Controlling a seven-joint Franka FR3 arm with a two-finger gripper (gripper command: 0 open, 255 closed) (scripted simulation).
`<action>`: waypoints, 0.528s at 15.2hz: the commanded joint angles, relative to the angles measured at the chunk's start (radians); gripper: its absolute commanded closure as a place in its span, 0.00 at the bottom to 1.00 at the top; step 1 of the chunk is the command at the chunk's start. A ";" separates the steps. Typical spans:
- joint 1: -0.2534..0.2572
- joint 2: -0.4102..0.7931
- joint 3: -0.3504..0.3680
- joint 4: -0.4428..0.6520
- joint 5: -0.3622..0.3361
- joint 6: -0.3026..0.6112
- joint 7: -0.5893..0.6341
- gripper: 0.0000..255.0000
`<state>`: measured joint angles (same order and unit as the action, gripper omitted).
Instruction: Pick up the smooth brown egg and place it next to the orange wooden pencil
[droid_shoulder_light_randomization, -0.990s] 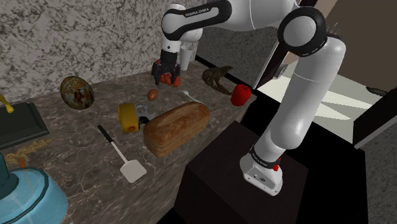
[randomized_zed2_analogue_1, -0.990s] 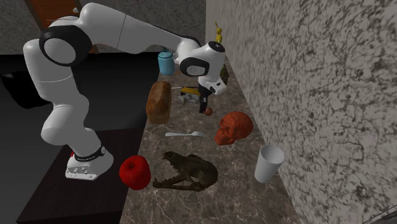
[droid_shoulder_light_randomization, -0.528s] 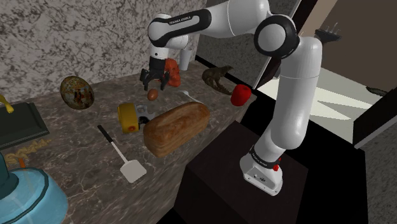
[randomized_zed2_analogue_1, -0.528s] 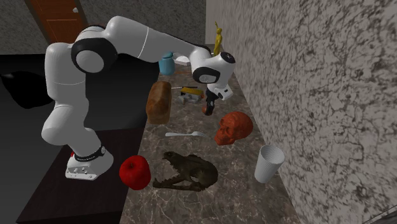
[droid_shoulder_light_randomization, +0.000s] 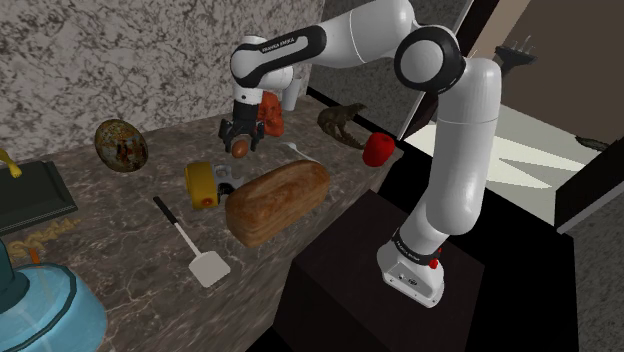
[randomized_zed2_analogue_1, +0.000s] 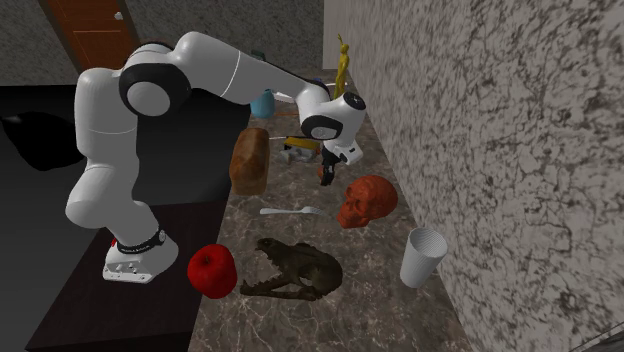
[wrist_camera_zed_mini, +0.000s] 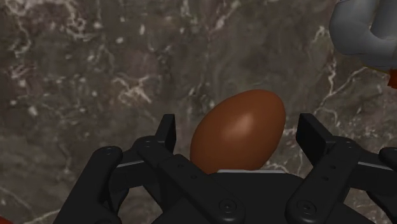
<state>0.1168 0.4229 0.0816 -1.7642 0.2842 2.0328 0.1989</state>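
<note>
Gripper (wrist_camera_zed_mini: 239, 124) position is lower than half a second ago: it then hung above the brown egg (wrist_camera_zed_mini: 238, 133), and it now brackets the egg on the worktop (wrist_camera_zed_mini: 76, 70). The two black fingers (wrist_camera_zed_mini: 167, 130) stand apart, one on each side of the egg, with a narrow gap visible at each side, so the egg is not clasped. The egg lies on its side on the dark marbled surface, where it lay before.

In the shoulder view the gripper (droid_shoulder_light_randomization: 241, 140) and egg (droid_shoulder_light_randomization: 241, 148) are at upper centre. Below them, toward the frame's lower edge, lie a yellow object (droid_shoulder_light_randomization: 200, 183), a bread loaf (droid_shoulder_light_randomization: 277, 200) and a white spatula (droid_shoulder_light_randomization: 190, 245). A red skull (droid_shoulder_light_randomization: 269, 110) sits just behind the gripper, upper right of it. Farther right are a brown jawed animal skull (droid_shoulder_light_randomization: 340, 122) and a red apple (droid_shoulder_light_randomization: 378, 148). A painted oval ornament (droid_shoulder_light_randomization: 121, 145) is at the left, well apart from the egg.

In the second exterior view a fork (randomized_zed2_analogue_1: 290, 211) lies between the loaf and the red skull, and a white cup (randomized_zed2_analogue_1: 423, 256) stands at lower right by the wall.

The worktop runs along a speckled stone wall (randomized_zed2_analogue_1: 480, 120). A brown door (randomized_zed2_analogue_1: 95, 30) shows at that view's upper left.
</note>
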 joint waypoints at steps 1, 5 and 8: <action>0.001 0.001 0.000 -0.001 0.000 0.002 0.000 0.00; 0.001 0.001 0.000 0.000 0.000 0.002 0.000 0.00; 0.001 0.001 0.000 0.000 0.000 0.002 0.000 1.00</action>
<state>0.1174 0.4240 0.0819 -1.7647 0.2844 2.0349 0.1993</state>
